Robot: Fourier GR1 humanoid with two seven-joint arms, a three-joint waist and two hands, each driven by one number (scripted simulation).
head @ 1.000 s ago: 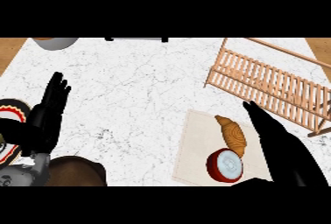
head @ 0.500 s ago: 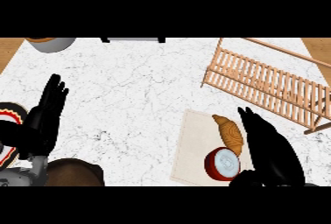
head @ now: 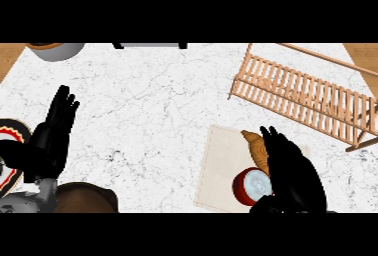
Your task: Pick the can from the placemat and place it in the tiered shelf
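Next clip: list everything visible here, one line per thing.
counter: one, white marbled, fills the view
tiered shelf: one, light wood, upper right
placemat: one, beige, lower right of centre
can: one, red, silver top, placemat's near part
croissant: one, brown, on placemat beyond can
pot: one, grey, top left
plate: one, patterned, left edge
left hand: black, open, left
right hand: black, open, beside can

— Where does the one view look from?
— The head, steeply down on the counter (head: 162,100), facing away from the robot.
— How near?
— Near: the counter nearly fills it, left hand (head: 52,135) and right hand (head: 291,170) at the near edge, shelf (head: 310,100) at far right.
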